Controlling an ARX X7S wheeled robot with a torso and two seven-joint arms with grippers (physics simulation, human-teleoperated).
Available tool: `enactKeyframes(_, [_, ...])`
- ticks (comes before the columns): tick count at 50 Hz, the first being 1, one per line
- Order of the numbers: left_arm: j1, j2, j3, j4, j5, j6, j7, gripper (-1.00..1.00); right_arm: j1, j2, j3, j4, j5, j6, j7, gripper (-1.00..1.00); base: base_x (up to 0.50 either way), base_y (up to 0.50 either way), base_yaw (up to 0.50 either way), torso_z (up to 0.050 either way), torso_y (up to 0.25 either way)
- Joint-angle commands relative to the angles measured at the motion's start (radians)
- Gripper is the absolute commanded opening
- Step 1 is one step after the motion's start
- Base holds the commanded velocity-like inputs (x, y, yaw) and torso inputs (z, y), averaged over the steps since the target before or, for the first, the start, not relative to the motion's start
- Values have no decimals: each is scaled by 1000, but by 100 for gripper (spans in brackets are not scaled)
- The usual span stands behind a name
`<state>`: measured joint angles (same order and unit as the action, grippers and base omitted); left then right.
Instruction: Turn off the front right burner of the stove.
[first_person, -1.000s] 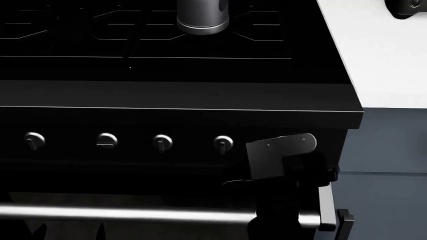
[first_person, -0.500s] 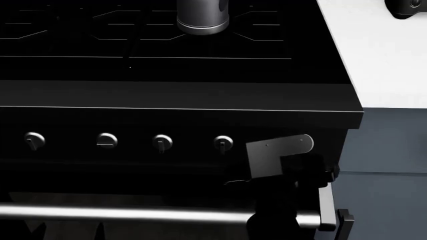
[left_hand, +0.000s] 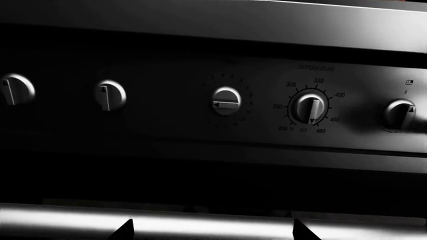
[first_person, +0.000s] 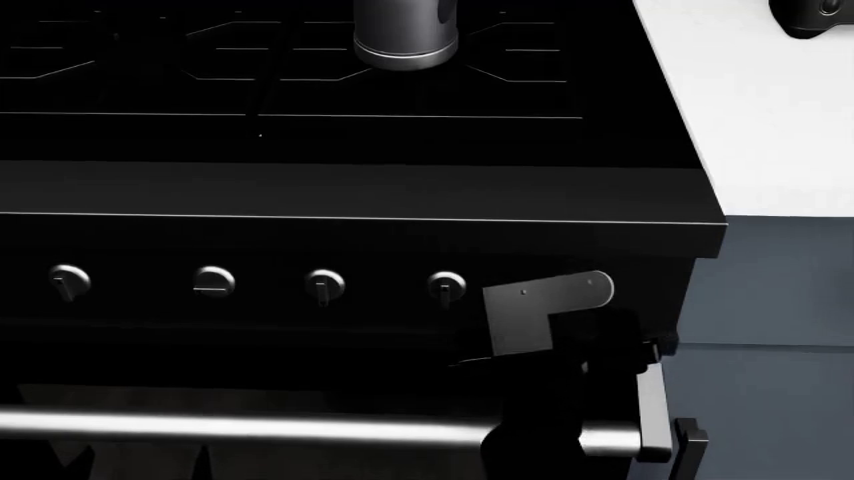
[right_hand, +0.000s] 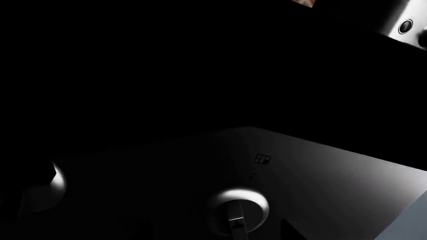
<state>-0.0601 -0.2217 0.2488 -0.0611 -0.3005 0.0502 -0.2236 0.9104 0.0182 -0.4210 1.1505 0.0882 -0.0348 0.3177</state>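
Observation:
The black stove (first_person: 400, 190) fills the head view, with its row of small silver knobs and the steel oven bar handle (first_person: 267, 428) below. My right arm's silver wrist bracket (first_person: 545, 312) hangs just right of the rightmost visible knob (first_person: 447, 286). In the right wrist view my right gripper (right_hand: 212, 235) is close to a knob (right_hand: 239, 210). One dark fingertip (right_hand: 288, 232) shows wide of it; the other is lost in shadow. My left gripper (left_hand: 212, 232) is open and empty, facing the control panel and its knobs (left_hand: 227, 100) above the bar handle (left_hand: 213, 224).
A steel pot (first_person: 404, 35) stands on the cooktop grates (first_person: 200, 50). A white counter (first_person: 761, 110) lies right of the stove, over a grey-blue cabinet (first_person: 781, 330) with a black handle (first_person: 690, 440). A temperature dial (left_hand: 309, 107) sits on the panel.
My right arm has shifted a little left, nearer the rightmost visible knob. The knobs and the pot have not moved.

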Motion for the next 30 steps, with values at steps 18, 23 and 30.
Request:
enactKeyframes(18, [0,-8,11,-1,-11,1,-6,100,76,6,38,156,3,-50,-42,-100,12,0,1,-1,0])
enactKeyframes(23, [0,-9,14,1,-12,0,-9,100,78,5,39,156,2,-53,-47,-100,20,-1,1,-2,0])
enactKeyframes(30, [4,-11,16,5,-14,2,-12,100,75,-1,48,153,16,-53,-68,-100,19,-2,3,-1,0])
